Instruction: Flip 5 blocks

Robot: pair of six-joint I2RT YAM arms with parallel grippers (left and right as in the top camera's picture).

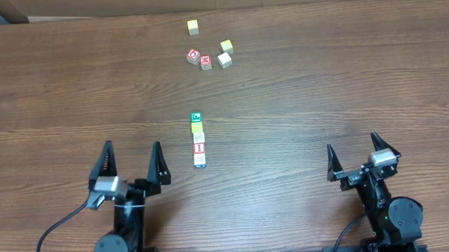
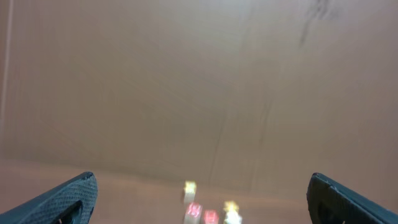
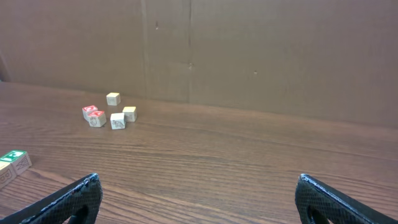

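A brown wood-grain table (image 1: 343, 84) carries small wooden cubes. Near its middle a row of five blocks (image 1: 199, 139) lies end to end, running near to far — green face at the far end, whitish-blue nearest. Well beyond sits a loose cluster of four cubes (image 1: 211, 56), the two red-lettered ones on its left, and a lone yellow cube (image 1: 193, 26) lies farther still.

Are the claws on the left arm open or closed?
Open: the left gripper shows two fingers wide apart, nothing between them.

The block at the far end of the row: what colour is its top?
Green; the far block shows it best in the overhead view.
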